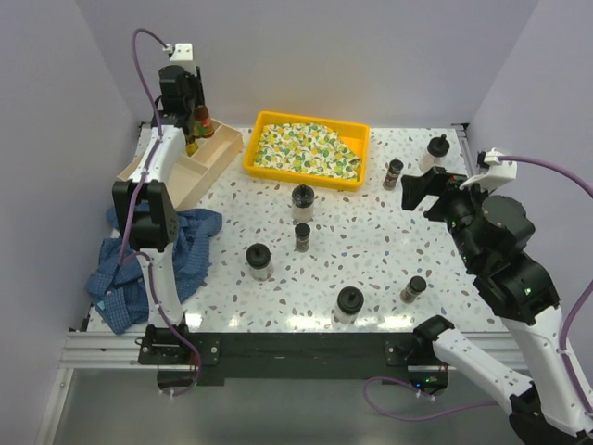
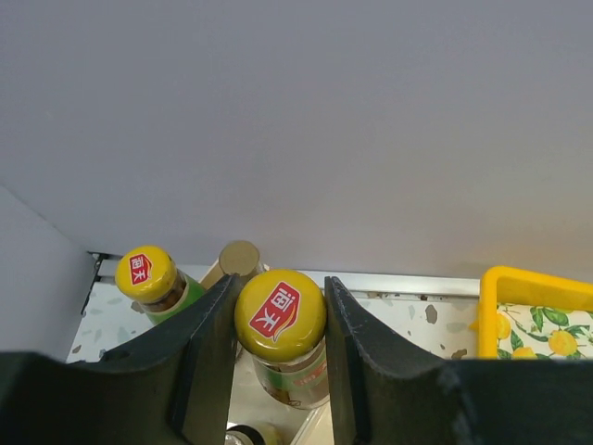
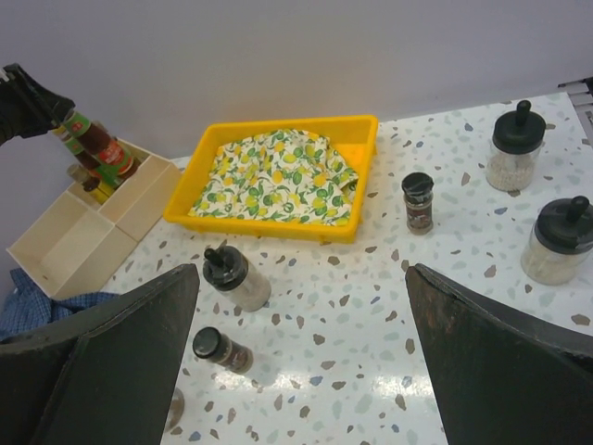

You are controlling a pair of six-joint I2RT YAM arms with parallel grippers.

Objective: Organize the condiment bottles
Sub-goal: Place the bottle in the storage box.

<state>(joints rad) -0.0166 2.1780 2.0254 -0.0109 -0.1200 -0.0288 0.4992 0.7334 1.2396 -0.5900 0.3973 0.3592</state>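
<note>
My left gripper is shut on a slim sauce bottle with a yellow cap, held upright over the far end of the pale wooden box. Another yellow-capped bottle and a tan-capped one stand in the box just behind it. On the table stand clear squat bottles and brown spice jars. My right gripper hangs open above the table's right side, with nothing between its fingers.
A yellow tray with lemon-patterned cloth sits at the back middle. A crumpled blue cloth lies at the left edge beside the left arm. One more squat bottle stands at the back right, near the wall.
</note>
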